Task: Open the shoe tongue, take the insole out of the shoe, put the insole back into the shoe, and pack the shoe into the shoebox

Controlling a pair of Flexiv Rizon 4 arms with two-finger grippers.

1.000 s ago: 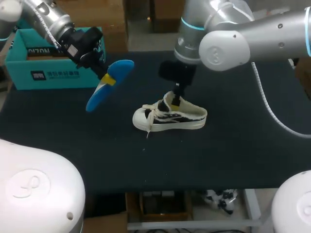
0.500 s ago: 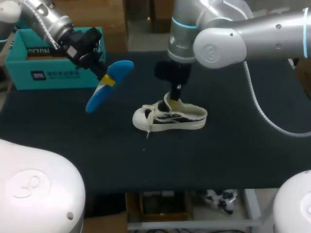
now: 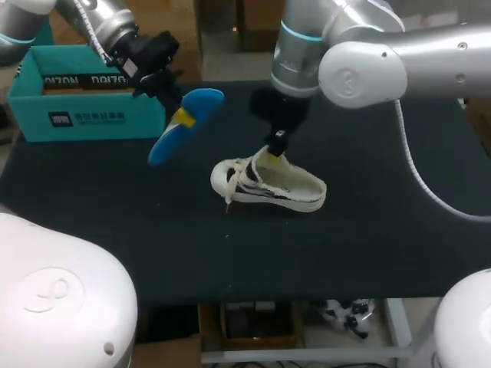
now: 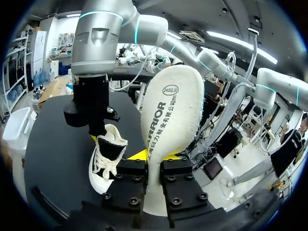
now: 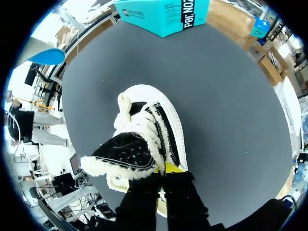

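A white low shoe (image 3: pixel 268 185) with black stripes lies mid-table, its toe tipped up. My right gripper (image 3: pixel 275 148) stands over its opening, shut on the fleecy shoe tongue (image 5: pixel 127 155), which is pulled up and back. In the right wrist view the shoe (image 5: pixel 156 120) stretches ahead of the gripper (image 5: pixel 166 177). My left gripper (image 3: pixel 182 117) is shut on the blue insole (image 3: pixel 188 123), held in the air left of the shoe. In the left wrist view the insole's white top face stands upright between the fingers (image 4: pixel 153 166), with the shoe (image 4: pixel 108 156) beyond it.
The teal shoebox (image 3: pixel 84 96) sits at the table's back left corner and also shows ahead of the shoe as the shoebox (image 5: pixel 166 14) in the right wrist view. The dark table (image 3: pixel 368 230) stretches bare to the right and in front of the shoe.
My right gripper shut on the tongue and pulled it, tipping the shoe so its toe rose. My left arm carried the insole a little up and to the right.
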